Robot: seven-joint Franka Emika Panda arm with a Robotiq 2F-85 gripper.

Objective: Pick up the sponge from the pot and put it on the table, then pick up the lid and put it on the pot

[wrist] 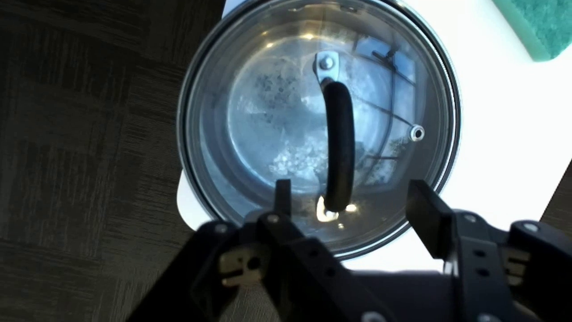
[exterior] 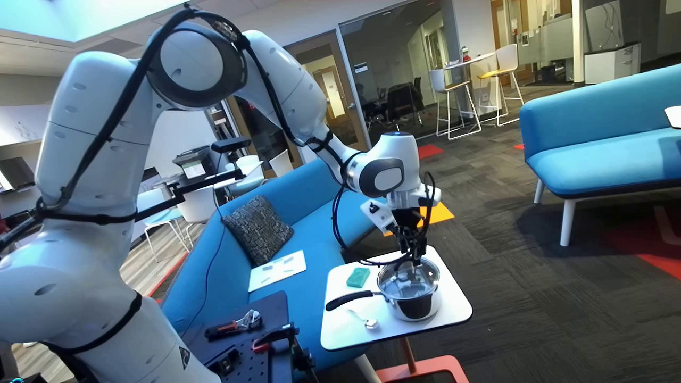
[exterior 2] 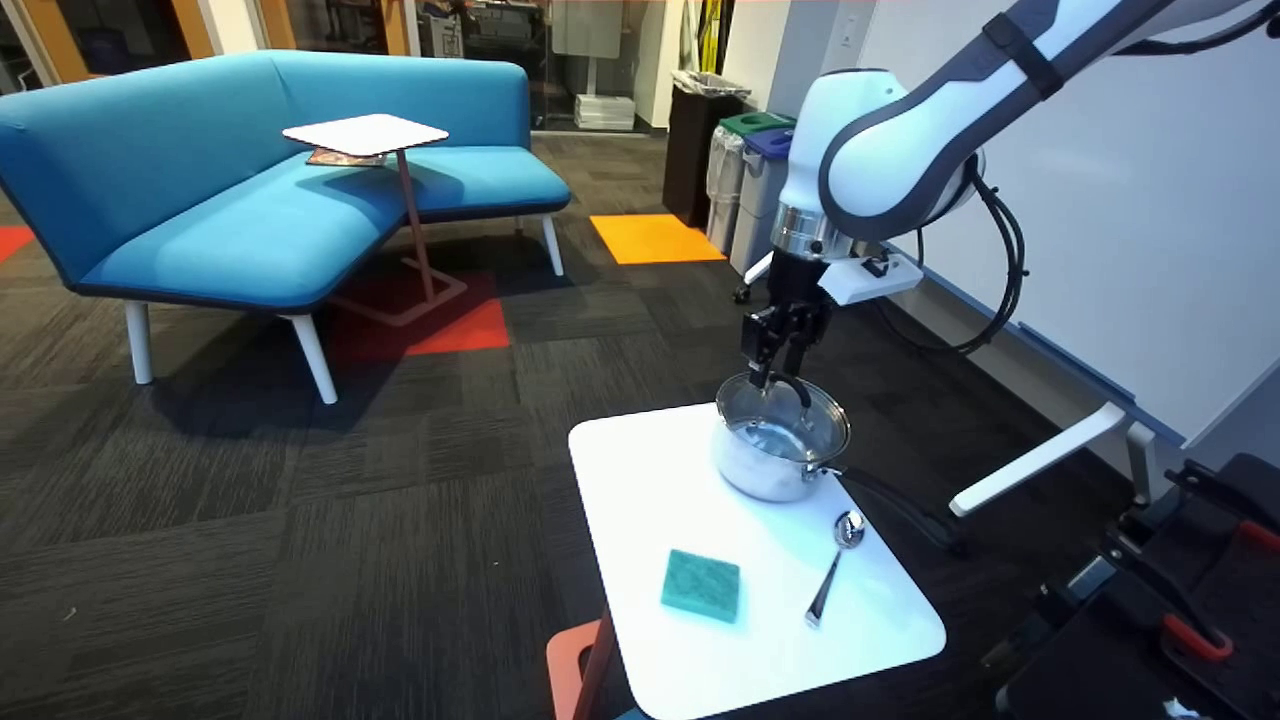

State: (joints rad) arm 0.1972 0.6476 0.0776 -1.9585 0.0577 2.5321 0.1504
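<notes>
"Exterior view: what's biggest?"

"The white robot arm [exterior: 197,64], bent high at the elbow and reaching down, with a blue sofa next."

"And after those?"

"The table [exterior 2: 650,480], white-topped with rounded corners. The pot [exterior 2: 765,470], shiny metal, stands upright near one corner of it, a long black side handle [exterior: 348,300] sticking out."

"Where's the lid?"

"On the pot. It's clear glass with a metal rim, and it looks flat over the mouth in both exterior views. You can see the inside of the pot through it."

"Does the gripper [wrist: 348,192] have hold of it?"

"No, it's holding nothing. Its fingers [wrist: 282,197] are spread wide, down by the lid. In the wrist view, one end of the curved black lid handle [wrist: 340,147] shows between them, with a gap on either side. I can't tell whether a fingertip touches the glass."

"The sponge?"

"Out on the tabletop, lying flat. The sponge [exterior 2: 700,585] is green and sits apart from the pot in both exterior views."

"Anything slimmer?"

"A spoon [exterior 2: 835,565], also on the tabletop, its bowl end nearer the pot."
</notes>
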